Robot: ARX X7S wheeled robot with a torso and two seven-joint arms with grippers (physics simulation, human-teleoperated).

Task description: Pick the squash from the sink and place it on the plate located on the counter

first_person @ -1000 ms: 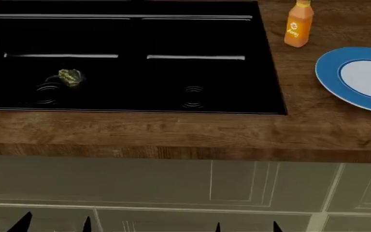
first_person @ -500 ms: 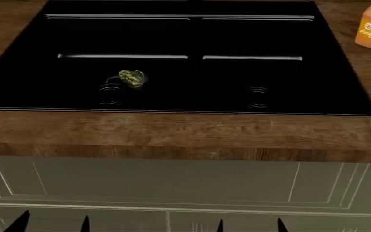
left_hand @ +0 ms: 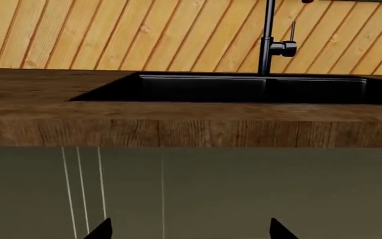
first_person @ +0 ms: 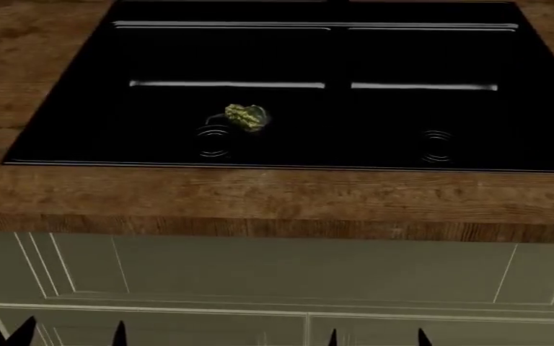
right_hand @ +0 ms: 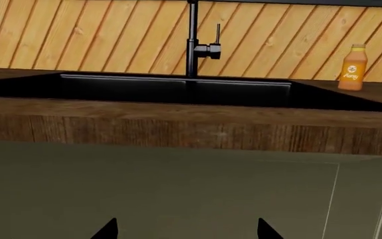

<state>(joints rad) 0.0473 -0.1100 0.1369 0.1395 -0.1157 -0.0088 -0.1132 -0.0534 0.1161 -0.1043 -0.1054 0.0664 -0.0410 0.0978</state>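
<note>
Brown wood-grain table top (first_person: 257,198) is stretching across the head view, with pale green cupboard doors (first_person: 277,277) sitting below it. Set into the table is a big shiny black sink with two bowls (first_person: 547,108). The small bumpy green and yellow squash (first_person: 246,117) is lying in the left bowl, just beside a round ringed drain (first_person: 214,138) and well apart from the other drain (first_person: 436,144). A tall black tap (right_hand: 192,40) is standing behind the sink, in front of a slanted wooden plank wall (right_hand: 78,35), and an orange bottle (right_hand: 351,68) is waiting on the table off to the right side. Only the edge of the blue and white plate is showing in the right wrist view right now. Both arms are hanging low, in front of the cupboard. The left end effector (left_hand: 188,230) is released, with its two dark tips spread wide, and the right end effector (right_hand: 187,229) is released and holding nothing too. The job looks like it is only starting: the reaching step is not yet begun. Next, one arm probably needs lifting over the table edge and down into the left bowl, so its tips can close around the squash.
</note>
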